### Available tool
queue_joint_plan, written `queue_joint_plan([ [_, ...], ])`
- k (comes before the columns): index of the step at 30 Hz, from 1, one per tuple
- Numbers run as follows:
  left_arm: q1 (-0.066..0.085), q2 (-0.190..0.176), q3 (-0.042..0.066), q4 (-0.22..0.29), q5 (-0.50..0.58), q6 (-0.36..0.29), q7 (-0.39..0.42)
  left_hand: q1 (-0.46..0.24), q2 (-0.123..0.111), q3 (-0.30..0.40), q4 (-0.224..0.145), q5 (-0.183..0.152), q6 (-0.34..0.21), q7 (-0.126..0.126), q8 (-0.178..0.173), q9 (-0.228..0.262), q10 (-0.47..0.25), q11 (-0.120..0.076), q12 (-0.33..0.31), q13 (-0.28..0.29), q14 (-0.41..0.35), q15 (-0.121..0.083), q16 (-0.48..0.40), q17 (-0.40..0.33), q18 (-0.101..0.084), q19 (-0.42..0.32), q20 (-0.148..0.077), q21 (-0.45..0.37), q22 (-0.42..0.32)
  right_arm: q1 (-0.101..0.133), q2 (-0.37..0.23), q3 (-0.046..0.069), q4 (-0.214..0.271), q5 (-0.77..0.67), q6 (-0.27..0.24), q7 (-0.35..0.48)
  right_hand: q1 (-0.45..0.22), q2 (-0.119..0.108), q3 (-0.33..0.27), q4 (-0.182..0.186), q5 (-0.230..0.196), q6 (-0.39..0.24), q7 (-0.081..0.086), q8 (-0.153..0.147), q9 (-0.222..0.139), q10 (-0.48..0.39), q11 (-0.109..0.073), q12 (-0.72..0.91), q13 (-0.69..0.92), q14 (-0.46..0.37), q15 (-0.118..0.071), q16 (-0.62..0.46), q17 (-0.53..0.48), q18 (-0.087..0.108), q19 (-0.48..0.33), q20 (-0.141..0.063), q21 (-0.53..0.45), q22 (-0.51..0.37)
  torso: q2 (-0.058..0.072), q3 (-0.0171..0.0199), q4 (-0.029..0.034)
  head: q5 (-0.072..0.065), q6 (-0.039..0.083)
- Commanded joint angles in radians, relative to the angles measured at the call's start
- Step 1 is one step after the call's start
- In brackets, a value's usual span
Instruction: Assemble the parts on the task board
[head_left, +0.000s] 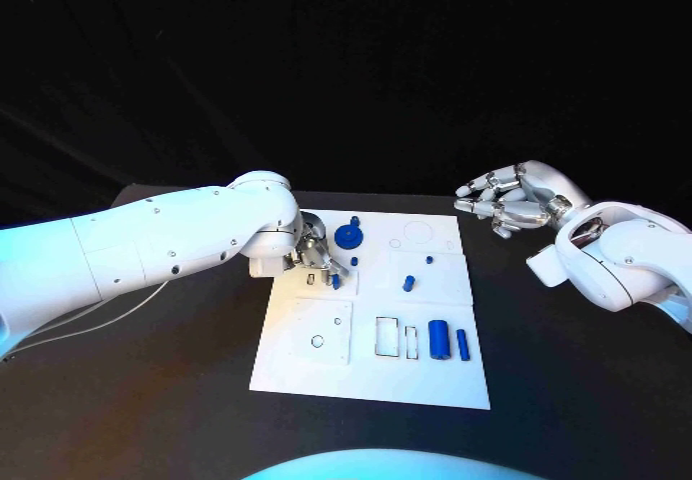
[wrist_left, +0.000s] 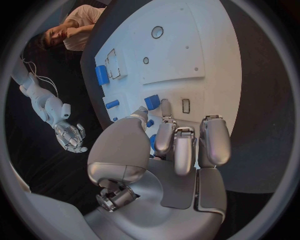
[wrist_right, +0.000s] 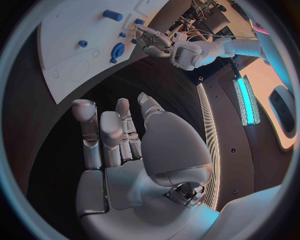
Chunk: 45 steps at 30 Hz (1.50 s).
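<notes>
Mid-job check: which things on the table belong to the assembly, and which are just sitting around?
Job:
task board
blue disc part
small peg
two long blue parts
left hand, over the board's upper left with a blue part at its fingers; whether it is held is unclear
right hand, holding nothing, off the board

Lying about:
black table; no loose clutter visible.

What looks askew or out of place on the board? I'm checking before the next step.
Nothing stands out. The board lies flat, the blue parts sit on it, including two cylinders side by side; the left hand is over a small part.
</notes>
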Motion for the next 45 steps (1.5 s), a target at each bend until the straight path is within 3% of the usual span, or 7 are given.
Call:
queue_joint_plan([
  [1,0.000,0.000,0.000,0.005,0.010,0.020,-0.007,0.000,-0.008,0.007,0.000,0.002,0.005,-0.003,0.004,0.001,0.007,-0.004,0.006,0.002,0.096,-0.007,0.002,0.240,-0.016,0.005,-0.002,0.007,0.002,-0.001,0.002,0.000,-0.002,-0.013,0.008,-0.004,0.002,0.003,0.002,0.005,0.006,-0.006,0.001,0.006,-0.001,0.003,0.000,-0.005,-0.001,-0.004,0.002,-0.002,-0.001,0.014,-0.003,0.000,-0.003,-0.001,0.001,-0.0002,-0.0009,0.001,0.000],
  [20,0.000,-0.006,0.000,0.024,0.028,0.016,-0.012,0.014,-0.007,0.048,-0.002,0.002,0.004,-0.004,0.005,0.012,0.008,-0.006,0.005,0.004,0.096,-0.009,0.002,0.240,-0.017,0.006,-0.004,0.008,0.004,-0.006,0.008,0.000,-0.008,-0.018,0.011,-0.006,0.002,0.003,0.002,0.005,0.008,-0.005,0.001,0.006,-0.002,0.003,0.000,-0.006,-0.002,-0.003,0.001,-0.003,-0.001,0.014,-0.002,0.000,-0.005,-0.002,0.002,-0.0005,-0.0010,0.003,-0.003],
  [34,0.000,-0.009,0.002,0.022,0.106,0.000,-0.014,0.114,0.016,0.216,-0.016,0.002,-0.005,-0.011,0.000,0.037,0.009,-0.012,0.000,0.010,0.096,-0.015,0.002,0.241,-0.017,0.007,-0.008,0.009,0.009,-0.009,0.012,0.000,-0.013,-0.018,0.014,-0.007,0.002,0.003,0.003,0.005,0.008,-0.005,0.001,0.007,-0.002,0.003,0.000,-0.006,-0.003,-0.003,0.001,-0.004,-0.002,0.014,-0.002,0.000,-0.006,-0.002,0.001,-0.0002,-0.0007,0.002,-0.006],
  [37,0.000,-0.010,0.002,0.022,0.120,-0.011,-0.014,0.145,0.009,0.269,-0.027,0.003,-0.012,-0.013,0.000,0.044,0.006,-0.014,-0.004,0.007,0.096,-0.017,0.001,0.241,-0.017,0.006,-0.010,0.008,0.008,-0.009,0.013,0.000,-0.013,-0.018,0.015,-0.007,0.002,0.003,0.003,0.005,0.008,-0.005,0.001,0.007,-0.002,0.003,0.000,-0.006,-0.003,-0.003,0.001,-0.004,-0.002,0.014,-0.002,0.000,-0.006,-0.002,0.001,-0.0002,-0.0013,0.002,-0.005],
  [42,0.000,-0.010,0.003,0.019,0.126,-0.018,-0.015,0.153,-0.029,0.395,-0.026,0.003,-0.019,-0.008,0.001,0.063,-0.004,-0.011,-0.019,-0.008,0.096,-0.014,0.001,0.240,-0.017,0.005,-0.010,0.007,0.008,-0.010,0.013,0.000,-0.013,-0.018,0.017,-0.008,0.002,0.003,0.003,0.005,0.008,-0.005,0.001,0.007,-0.002,0.003,0.000,-0.006,-0.003,-0.003,0.001,-0.004,-0.002,0.014,-0.002,0.000,-0.006,-0.002,0.001,-0.0003,-0.0009,0.000,-0.006],
  [45,0.000,-0.010,0.002,0.018,0.127,-0.018,-0.014,0.165,-0.044,0.461,-0.043,0.003,-0.027,-0.008,-0.001,0.070,-0.008,-0.012,-0.026,-0.014,0.096,-0.016,0.000,0.239,-0.016,0.003,-0.010,0.006,0.007,-0.010,0.013,0.000,-0.013,-0.018,0.019,-0.008,0.002,0.003,0.003,0.005,0.008,-0.005,0.001,0.007,-0.002,0.003,0.000,-0.006,-0.003,-0.003,0.001,-0.004,-0.002,0.014,-0.002,0.000,-0.006,-0.002,0.000,-0.0003,-0.0008,0.000,-0.006],
])
